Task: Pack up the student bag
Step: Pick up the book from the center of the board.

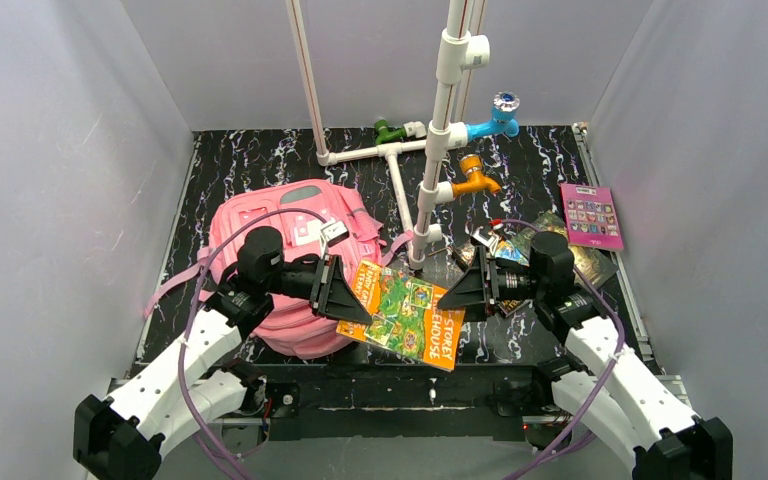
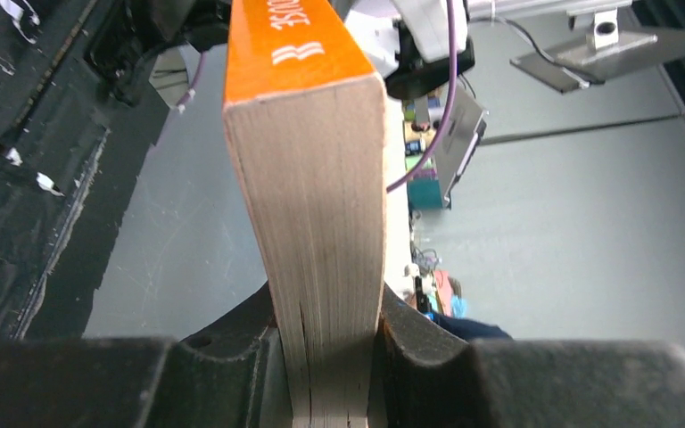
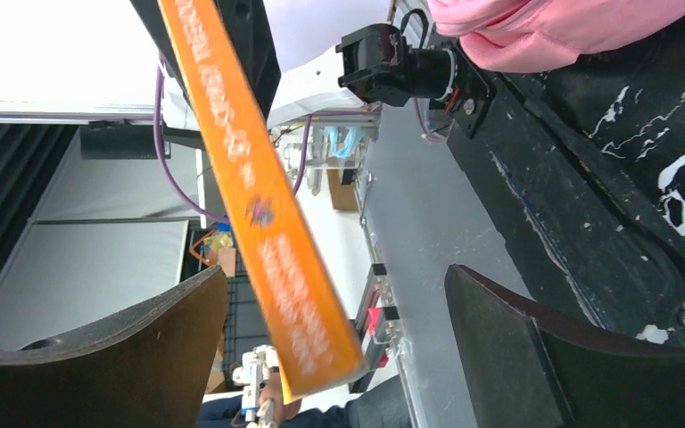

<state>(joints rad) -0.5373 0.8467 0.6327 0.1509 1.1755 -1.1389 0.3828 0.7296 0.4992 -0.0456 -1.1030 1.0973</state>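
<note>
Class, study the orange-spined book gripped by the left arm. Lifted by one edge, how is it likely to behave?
Probably stiff: the book shows a thick page block and juts out unbent from the left gripper. Likely heavy for its size, so pinched at one edge it may pivot or slip, as the open right gripper gives no support.

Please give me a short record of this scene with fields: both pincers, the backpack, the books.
left pincer: shut on a book with an orange spine, held in the air
right pincer: open, that book's edge between its fingers
backpack: pink, lying on the table, at the left
other books: one pink book at the far right, dark books by the right arm
packing: held book not yet in the backpack
</note>
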